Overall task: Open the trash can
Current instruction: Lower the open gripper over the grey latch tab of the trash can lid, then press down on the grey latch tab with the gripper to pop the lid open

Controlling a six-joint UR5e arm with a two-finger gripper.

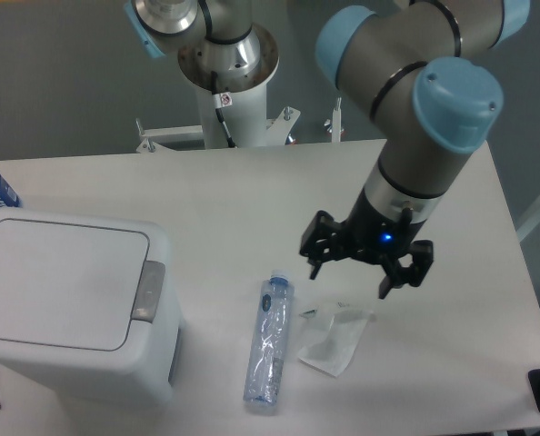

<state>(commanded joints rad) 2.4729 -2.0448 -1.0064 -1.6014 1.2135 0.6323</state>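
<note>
End effector hangs spread, pointing down above table.

Grey arm, pale-blue joint caps, black claw.

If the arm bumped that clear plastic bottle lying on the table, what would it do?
The bottle lies on its side and is round, so a sideways nudge would probably roll it. It looks clear and empty, so it is likely light and would skid easily on the smooth white table. Its thin, creased-looking walls might dent if the open gripper squeezed it.
</note>
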